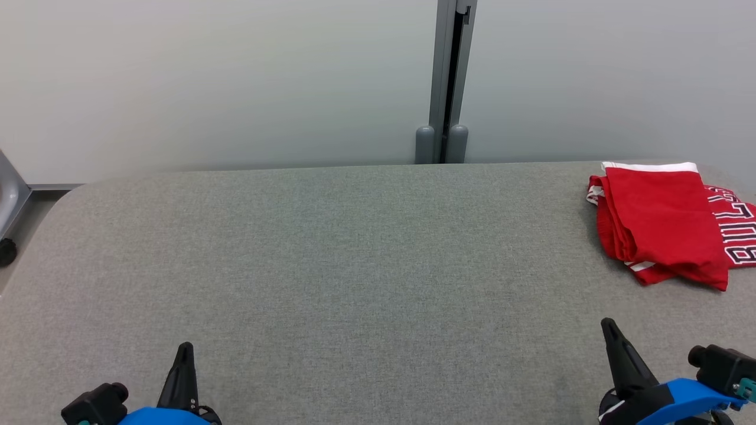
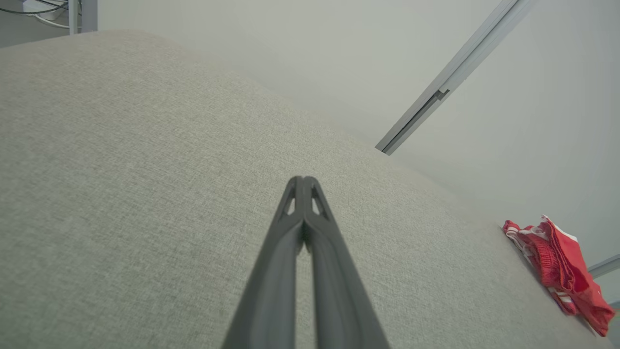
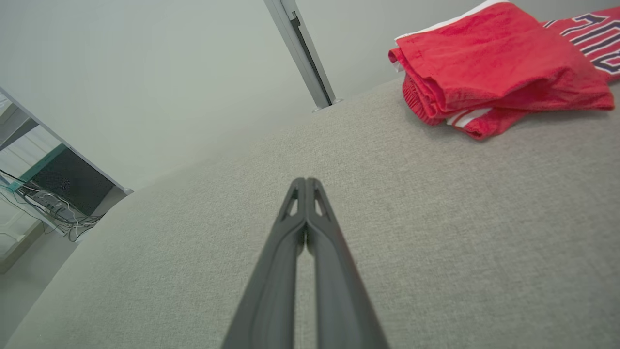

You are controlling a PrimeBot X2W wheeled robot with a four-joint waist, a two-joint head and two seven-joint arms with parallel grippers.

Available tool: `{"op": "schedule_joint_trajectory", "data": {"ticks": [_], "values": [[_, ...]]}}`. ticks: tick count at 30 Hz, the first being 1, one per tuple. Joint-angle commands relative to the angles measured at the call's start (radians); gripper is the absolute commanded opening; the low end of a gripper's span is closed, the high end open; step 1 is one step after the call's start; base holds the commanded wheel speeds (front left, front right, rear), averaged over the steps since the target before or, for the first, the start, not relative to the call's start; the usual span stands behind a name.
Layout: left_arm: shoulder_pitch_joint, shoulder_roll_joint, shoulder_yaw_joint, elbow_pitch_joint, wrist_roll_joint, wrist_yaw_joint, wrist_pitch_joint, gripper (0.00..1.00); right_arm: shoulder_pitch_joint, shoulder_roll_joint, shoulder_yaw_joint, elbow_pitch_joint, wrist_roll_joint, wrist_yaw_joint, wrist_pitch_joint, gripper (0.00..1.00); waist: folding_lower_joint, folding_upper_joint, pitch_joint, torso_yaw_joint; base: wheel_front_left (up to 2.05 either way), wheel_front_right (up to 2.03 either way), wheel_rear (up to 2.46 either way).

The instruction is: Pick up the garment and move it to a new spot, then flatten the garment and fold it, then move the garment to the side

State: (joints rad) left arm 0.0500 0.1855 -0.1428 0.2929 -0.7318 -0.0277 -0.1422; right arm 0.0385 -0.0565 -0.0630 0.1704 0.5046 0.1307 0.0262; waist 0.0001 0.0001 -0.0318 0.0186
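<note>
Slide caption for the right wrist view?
Shut right claw above grey table, folded red garment lying at upper right.

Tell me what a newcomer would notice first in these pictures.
The red garment stands out, folded in a loose pile at the far right of the grey table, white trim and dark lettering showing. Both grippers sit low at the near edge, left gripper and right gripper, each shut on nothing and apart from the red garment.

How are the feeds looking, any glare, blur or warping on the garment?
Head view: soft even light, no glare, garment sharp but cropped at the right edge. Left wrist view: picture tilted, garment small near the corner. Right wrist view: garment crisp, faint shadow under it on the table.
</note>
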Motion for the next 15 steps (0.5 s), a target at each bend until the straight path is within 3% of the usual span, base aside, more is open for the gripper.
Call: {"op": "schedule_joint_trajectory", "data": {"ticks": [1,15], "values": [[-0.039,0.001,0.016,-0.018,-0.035,-0.009,0.008,0.00,-0.036,-0.001,-0.005,-0.011,0.047,0.000,0.006,0.00,-0.0001,-0.0001,0.001,0.000,0.00,0.00,0.00],[-0.065,-0.026,0.065,-0.025,-0.204,-0.028,0.058,0.00,-0.060,0.001,-0.014,0.006,0.260,0.000,0.022,0.00,-0.0001,-0.0001,0.005,-0.003,0.00,0.00,0.00]]}}
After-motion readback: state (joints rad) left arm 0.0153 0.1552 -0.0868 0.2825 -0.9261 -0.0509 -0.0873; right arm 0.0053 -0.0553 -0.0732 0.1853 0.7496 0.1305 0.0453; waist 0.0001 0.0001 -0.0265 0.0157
